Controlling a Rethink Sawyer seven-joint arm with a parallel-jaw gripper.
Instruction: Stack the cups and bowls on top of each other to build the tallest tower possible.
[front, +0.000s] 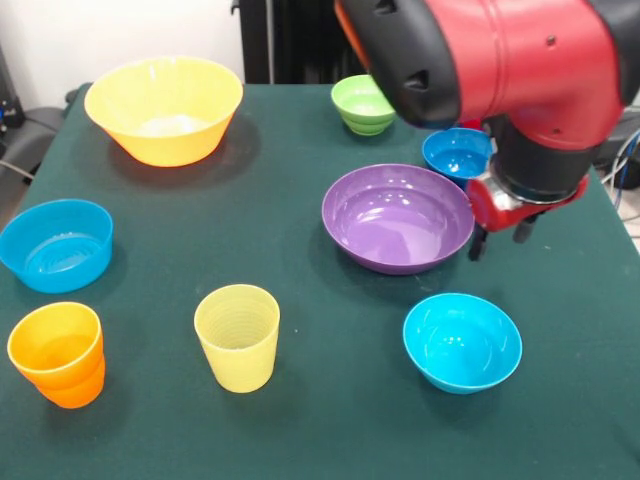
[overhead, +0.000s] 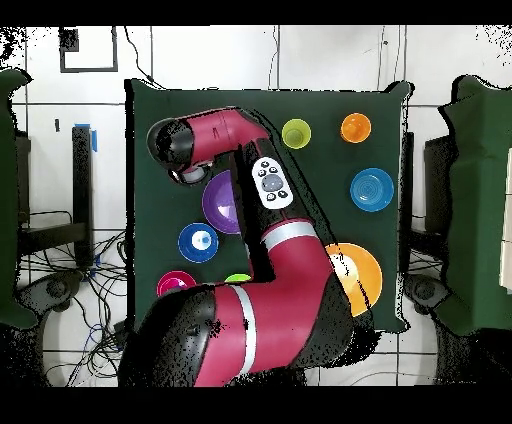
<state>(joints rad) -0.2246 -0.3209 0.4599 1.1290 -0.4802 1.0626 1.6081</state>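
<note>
The cups and bowls sit spread apart on the green tabletop, save two orange cups stacked together. My gripper hangs just beside the purple bowl's rim; its fingers stand open. I'd centre squarely over one piece before descending.

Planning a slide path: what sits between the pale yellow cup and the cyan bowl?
Nothing: bare green cloth between the pale yellow cup and the cyan bowl, seen in the front view.

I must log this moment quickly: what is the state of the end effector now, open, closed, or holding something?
End effector: beside the purple bowl, nothing visibly held; it is open.
</note>
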